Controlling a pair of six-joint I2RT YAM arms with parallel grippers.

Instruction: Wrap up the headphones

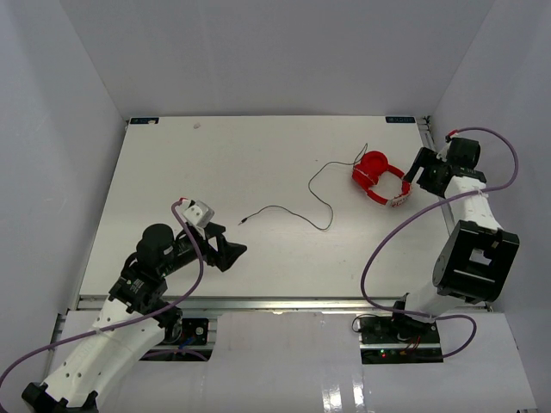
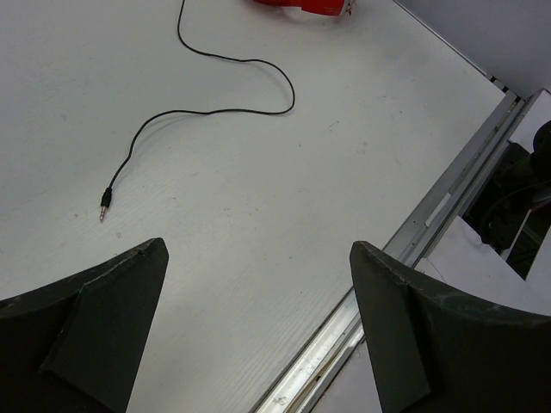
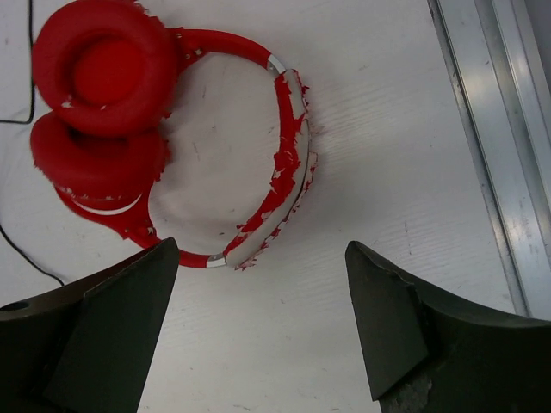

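A: Entry, right side. How does the right gripper [image 3: 260,249] stand?

B: Fingers spread wide, nothing between them. It hangs low over the table [image 1: 258,155], touching nothing.

A: Where are the headphones [image 1: 379,179] relative to it?

B: Flat on the table just ahead of the spread fingers. The headband [image 3: 288,129] arcs nearest the gap, its lower end just beside the left-hand fingertip in the wrist view. The two cups [image 3: 103,77] sit further ahead and off to that same side, one overlapping the other. The headband's red surface is flaked, with white showing through.

A: Anything on the other side of that gripper?

B: The table's metal rail [image 3: 491,129] runs past the right-hand finger, apart from the headphones.

A: Left side?

B: The left gripper [image 2: 258,249] is also parted and holds nothing. It is well apart from the headphones, which show only as a red sliver at the far top of its wrist view.

A: And the cable [image 2: 250,62]?

B: Loose on the table, unwrapped. It runs from the cups in slack curves toward the left gripper. The plug [image 2: 105,202] lies ahead of the left-hand finger, near it but not touching, outside the gap.

A: Is any finger in contact with the cable?

B: None visible in any view.
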